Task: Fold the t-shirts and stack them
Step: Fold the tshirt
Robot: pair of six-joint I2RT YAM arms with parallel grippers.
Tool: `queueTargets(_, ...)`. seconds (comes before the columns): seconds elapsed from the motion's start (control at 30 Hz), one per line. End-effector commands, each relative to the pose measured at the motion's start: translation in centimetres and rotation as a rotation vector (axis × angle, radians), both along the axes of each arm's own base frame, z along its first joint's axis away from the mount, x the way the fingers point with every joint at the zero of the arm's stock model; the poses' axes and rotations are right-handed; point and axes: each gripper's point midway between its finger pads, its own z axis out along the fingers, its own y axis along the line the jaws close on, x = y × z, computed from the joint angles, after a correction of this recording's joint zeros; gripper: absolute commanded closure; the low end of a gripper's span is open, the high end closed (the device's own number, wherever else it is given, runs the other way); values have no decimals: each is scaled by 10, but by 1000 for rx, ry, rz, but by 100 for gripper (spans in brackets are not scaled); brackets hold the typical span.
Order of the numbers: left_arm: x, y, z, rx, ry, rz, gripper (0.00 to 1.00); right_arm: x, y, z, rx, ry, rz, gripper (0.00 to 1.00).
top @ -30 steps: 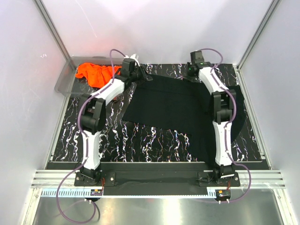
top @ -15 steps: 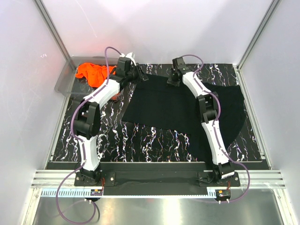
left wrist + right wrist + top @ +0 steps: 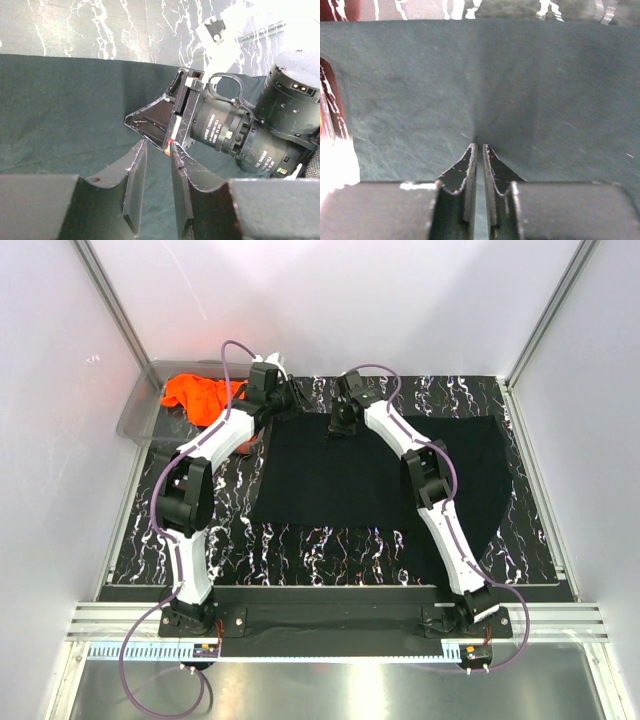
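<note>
The black t-shirt [image 3: 370, 470] is light, limp cloth. It gives no resistance, sags wherever it is not held, and drags along the desk [image 3: 300, 540] rather than sliding cleanly. It is best taken by a pinch at a hem, corner or shoulder seam, ideally at two points along one edge so that it lifts flat.

It lies spread across the middle and right of the desk, plain and matte, with a fairly straight top edge and no print showing. The orange t-shirt [image 3: 195, 395] sits crumpled in the clear bin [image 3: 135, 415] at the upper left, bright and bunched.

The right claw [image 3: 480, 147] is clenched on a small fold near the black shirt's top edge, where the cloth puckers up into its tips. The left claw [image 3: 156, 145] stands at the shirt's upper left corner with its jaws slightly apart. No cloth is caught between them.
</note>
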Motion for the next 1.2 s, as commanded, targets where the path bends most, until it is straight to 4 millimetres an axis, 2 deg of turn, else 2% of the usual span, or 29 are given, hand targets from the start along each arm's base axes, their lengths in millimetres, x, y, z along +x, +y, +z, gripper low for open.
queueTargets(0.0, 12, 1, 18, -28, -45, 33, 70, 28, -42, 83, 46, -115, -56, 84)
queueTargets(0.07, 14, -2, 17, -37, -41, 35, 70, 36, -64, 104, 48, -141, -99, 74)
queueTargets(0.1, 14, -7, 18, -45, -43, 29, 69, 45, -93, 121, 42, -166, -161, 69)
queueTargets(0.13, 15, -10, 9, -42, -27, 26, 69, 48, -108, 129, 34, -177, -191, 61)
queueTargets(0.17, 16, -13, 7, -46, -21, 21, 69, 50, -128, 127, 17, -167, -229, 58)
queueTargets(0.2, 17, -18, 6, -54, -16, 17, 69, 52, -148, 144, 7, -195, -268, 54)
queueTargets(0.23, 17, -22, 3, -55, -12, 13, 69, 59, -184, 147, -3, -199, -331, 53)
queueTargets(0.27, 19, -25, -9, -49, 8, 13, 68, 60, -202, 148, -15, -199, -359, 48)
queueTargets(0.3, 19, -31, -10, -51, 12, 7, 68, 59, -219, 150, -36, -204, -377, 45)
queueTargets(0.33, 19, -34, -14, -47, 17, 8, 68, 62, -255, 150, -65, -206, -437, 43)
queueTargets(0.37, 19, -39, -28, -36, 37, 4, 68, 61, -271, 148, -90, -208, -444, 39)
queueTargets(0.4, 21, -42, -28, -36, 38, 7, 68, 61, -286, 150, -103, -212, -462, 37)
queueTargets(0.47, 22, -46, -44, -19, 59, 10, 68, 60, -339, 147, -130, -203, -538, 35)
queueTargets(0.53, 22, -48, -53, -17, 81, 23, 68, 57, -363, 141, -138, -188, -572, 34)
queueTargets(0.57, 22, -49, -59, -18, 95, 30, 68, 55, -386, 139, -142, -184, -601, 34)
queueTargets(0.67, 21, -48, -83, -23, 160, 55, 69, 52, -412, 122, -154, -156, -618, 33)
queueTargets(0.7, 21, -49, -92, -23, 191, 63, 70, 49, -427, 115, -166, -144, -636, 33)
queueTargets(0.8, 21, -51, -104, -45, 243, 69, 73, 46, -450, 100, -191, -123, -649, 33)
queueTargets(0.97, 19, -48, -124, -60, 298, 83, 74, 44, -471, 74, -204, -85, -657, 33)
queueTargets(1.17, 18, -33, -141, -96, 371, 140, 75, 40, -489, 58, -231, -58, -693, 34)
